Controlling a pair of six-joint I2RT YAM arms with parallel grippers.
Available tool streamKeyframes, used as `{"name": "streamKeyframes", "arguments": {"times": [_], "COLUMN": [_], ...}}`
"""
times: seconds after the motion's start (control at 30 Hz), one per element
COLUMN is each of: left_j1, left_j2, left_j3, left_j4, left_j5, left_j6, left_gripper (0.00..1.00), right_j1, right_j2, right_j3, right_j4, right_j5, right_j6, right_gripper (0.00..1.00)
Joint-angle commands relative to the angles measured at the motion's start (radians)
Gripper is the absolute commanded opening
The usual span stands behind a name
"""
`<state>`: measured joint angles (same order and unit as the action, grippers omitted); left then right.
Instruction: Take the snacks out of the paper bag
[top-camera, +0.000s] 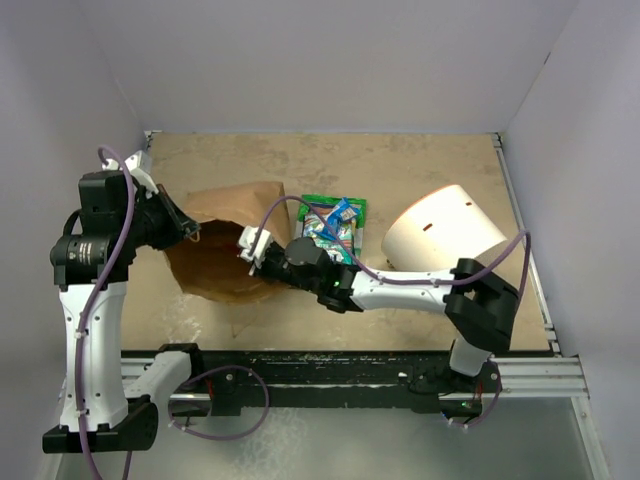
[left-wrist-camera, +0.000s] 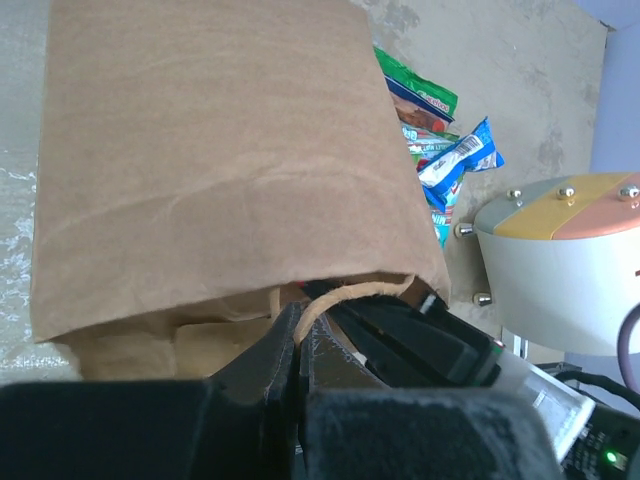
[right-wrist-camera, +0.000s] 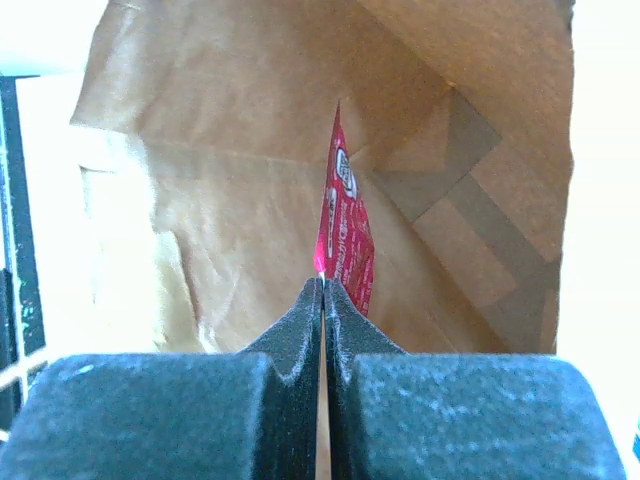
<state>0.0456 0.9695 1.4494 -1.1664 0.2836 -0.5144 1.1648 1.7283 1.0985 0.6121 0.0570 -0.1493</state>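
A white cylinder (top-camera: 440, 235) lies on its side toward the right edge of the tabletop (top-camera: 420, 165), and the right arm (top-camera: 400, 290) stretches across in front of it from the near right corner to the bag's mouth. Between the cylinder and the paper bag (top-camera: 225, 210) sits a pile of snacks (top-camera: 335, 225), just beside the bag's right side, around the middle of the tabletop. The bag is held up, tilted, by its handle left of centre, its mouth facing the near edge. The left gripper (top-camera: 192, 232) is at the bag's left rim, its fingers closed on the thin twisted handle (left-wrist-camera: 340, 295), which arches out from between their tips. The right gripper (right-wrist-camera: 322, 285) reaches inside the bag, its fingers pressed together on the lower corner of a red-pink packet (right-wrist-camera: 345, 235), which stands on edge above the fingertips with the brown paper walls all round it. Counted: one bag, one cylinder, one packet inside the bag, and at least three in the pile — green, blue-and-white and multicoloured. They overlap too much for a firmer number.
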Motion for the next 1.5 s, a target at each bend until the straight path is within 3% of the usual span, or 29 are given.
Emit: {"name": "streamKeyframes", "arguments": {"times": [0.0, 0.43, 0.93, 1.2, 1.47], "left_j1": [0.002, 0.002, 0.003, 0.002, 0.002], "left_j2": [0.011, 0.110, 0.262, 0.242, 0.233], "left_j3": [0.052, 0.178, 0.240, 0.237, 0.224], "left_j4": [0.044, -0.023, -0.070, -0.076, -0.080], "left_j5": [-0.032, -0.102, -0.231, -0.309, -0.322], "left_j6": [-0.029, -0.097, -0.194, -0.180, -0.171], "left_gripper": [0.00, 0.00, 0.00, 0.00, 0.00], "right_j1": [-0.001, 0.000, 0.000, -0.023, -0.067], "right_j2": [-0.103, -0.300, -0.477, -0.585, -0.629], "right_j3": [-0.012, 0.050, 0.116, 0.020, -0.109], "right_j4": [-0.036, -0.244, -0.339, -0.388, -0.435], "right_j5": [-0.017, -0.033, -0.010, 0.206, 0.223], "right_j6": [0.011, 0.007, 0.029, 0.032, 0.033], "right_gripper": [0.00, 0.00, 0.00, 0.00, 0.00]}}
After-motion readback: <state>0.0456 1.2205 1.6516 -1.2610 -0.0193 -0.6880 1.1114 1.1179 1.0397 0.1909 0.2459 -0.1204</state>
